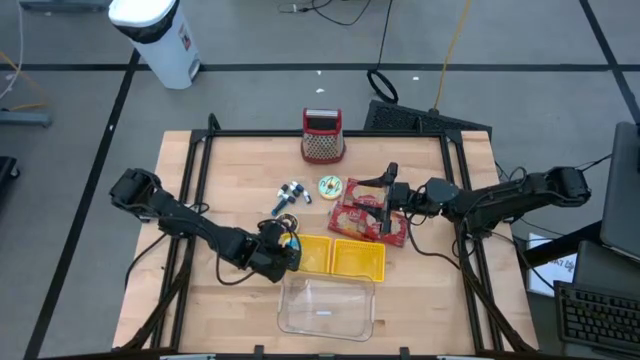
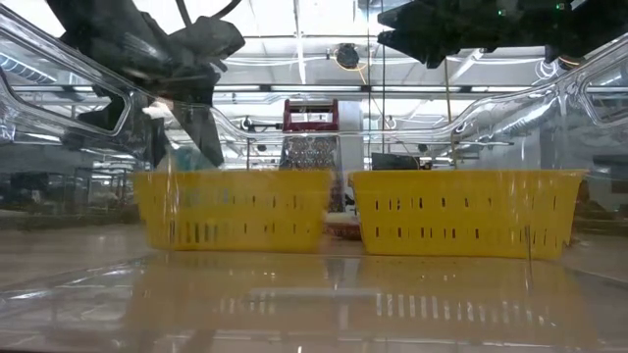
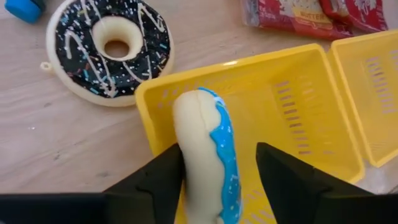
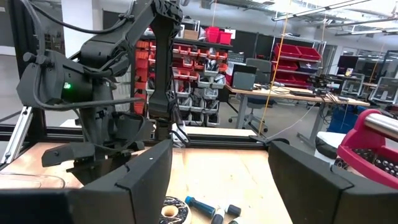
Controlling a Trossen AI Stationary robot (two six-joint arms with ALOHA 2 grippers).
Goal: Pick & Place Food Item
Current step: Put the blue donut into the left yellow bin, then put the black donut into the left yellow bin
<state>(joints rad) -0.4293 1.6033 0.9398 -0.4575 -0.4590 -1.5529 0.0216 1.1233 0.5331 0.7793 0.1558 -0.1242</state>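
A cream doughnut with blue icing (image 3: 205, 155) stands on edge in the left compartment of the yellow two-part basket (image 3: 298, 106), between the open fingers of my left gripper (image 3: 217, 155). In the high view that gripper (image 1: 288, 250) is at the basket's left end (image 1: 318, 255). A chocolate-iced doughnut (image 3: 109, 53) lies flat on the table beside the basket. My right gripper (image 1: 385, 203) hangs open and raised over the red snack packs (image 1: 368, 220), with nothing between its fingers (image 4: 155, 180). My left gripper touches the blue-iced doughnut with one finger (image 3: 163, 177) only, which lies against its cream side (image 3: 186, 149). The other finger (image 3: 280, 174) stands clear of the iced side. The fingers slant down into the basket. The doughnut's lower end is below the picture's edge.
A clear plastic tub (image 1: 327, 307) sits near the table's front edge, just before the basket. Farther back are a red grater-like stand (image 1: 322, 137), a small ring-shaped item (image 1: 329, 186) and blue-capped markers (image 1: 292, 195). Bare wood lies to the left and right.
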